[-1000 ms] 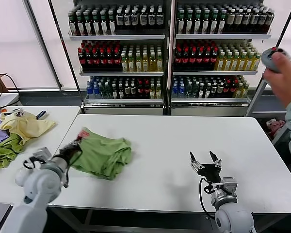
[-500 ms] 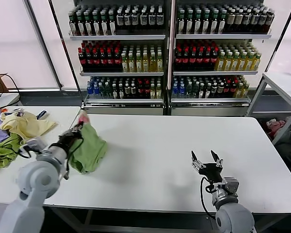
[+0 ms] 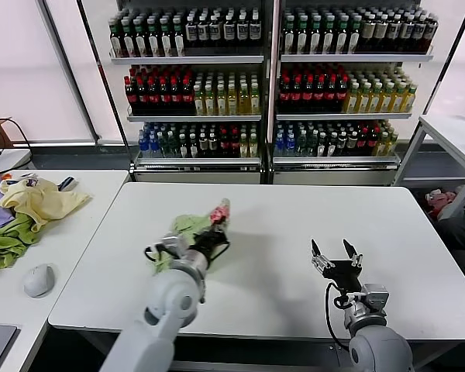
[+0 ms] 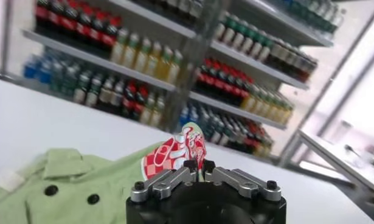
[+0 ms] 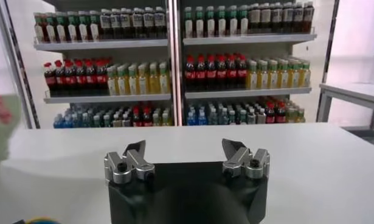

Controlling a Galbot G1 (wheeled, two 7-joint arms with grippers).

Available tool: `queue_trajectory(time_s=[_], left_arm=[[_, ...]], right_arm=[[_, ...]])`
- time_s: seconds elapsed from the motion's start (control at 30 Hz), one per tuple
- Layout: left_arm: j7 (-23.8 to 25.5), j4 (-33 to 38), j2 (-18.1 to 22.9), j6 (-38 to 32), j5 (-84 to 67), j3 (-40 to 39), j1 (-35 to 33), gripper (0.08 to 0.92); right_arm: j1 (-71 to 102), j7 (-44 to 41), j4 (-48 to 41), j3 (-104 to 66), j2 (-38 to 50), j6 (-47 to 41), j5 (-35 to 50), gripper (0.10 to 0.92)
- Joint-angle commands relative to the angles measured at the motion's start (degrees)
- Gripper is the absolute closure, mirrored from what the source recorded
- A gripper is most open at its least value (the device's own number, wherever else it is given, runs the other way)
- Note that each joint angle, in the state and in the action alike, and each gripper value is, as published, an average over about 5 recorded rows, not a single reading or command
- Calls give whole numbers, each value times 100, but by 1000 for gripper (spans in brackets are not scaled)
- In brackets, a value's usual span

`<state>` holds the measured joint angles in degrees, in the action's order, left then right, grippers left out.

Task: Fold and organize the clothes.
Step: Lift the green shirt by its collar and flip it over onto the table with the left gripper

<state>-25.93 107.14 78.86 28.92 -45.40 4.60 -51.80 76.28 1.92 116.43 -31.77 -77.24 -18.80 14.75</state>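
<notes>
Green fabric of the shirt (image 3: 187, 229) lies bunched on the white table (image 3: 279, 232), left of the table's middle and a little toward the robot. One end is lifted off the surface, and there the red-pink print (image 3: 218, 213) stands highest, pointing toward the shelves. In the left wrist view the shirt (image 4: 83, 182) spreads out below the camera with its collar and two small dark buttons (image 4: 71, 195) in sight, and the printed patch (image 4: 177, 152) rises straight up out of the grip.

The left gripper (image 3: 209, 236) has that printed edge pinched: in the wrist view its fingers (image 4: 188, 165) are drawn together with the cloth caught between them, closed tight around it. The left arm reaches in from the near left corner of the table.

The right gripper (image 3: 335, 260) is held well above the near right part of the table, well apart from the shirt. Its two fingers (image 5: 138, 152) stand wide apart with nothing between them, as the right wrist view shows clearly.

On a second table (image 3: 85, 225) to the left lies a heap of other clothes (image 3: 27, 209) in yellow, green and purple, with a grey mouse (image 3: 39, 280) near its front edge. Behind the first table stand tall shelves (image 3: 271, 77) full of bottles.
</notes>
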Motion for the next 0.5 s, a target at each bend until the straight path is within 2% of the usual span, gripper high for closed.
queue_trajectory(time_s=[0.03, 0.2, 0.33, 0.5], left_arm=[[97, -1341, 1272, -136, 1039, -1232, 471, 887], [544, -1455, 1271, -332, 1708, -1354, 431, 845], [649, -1315, 1221, -366, 1762, -1287, 289, 736], [674, -680, 973, -364, 1525, -1024, -57, 589]], right_arm=[[11, -9, 34, -102, 87, 2, 6, 203], [-33, -10, -16, -105, 131, 6, 11, 203], [-106, -1, -82, -42, 126, 5, 9, 203], [-242, 87, -227, 174, 67, -1, 9, 203]])
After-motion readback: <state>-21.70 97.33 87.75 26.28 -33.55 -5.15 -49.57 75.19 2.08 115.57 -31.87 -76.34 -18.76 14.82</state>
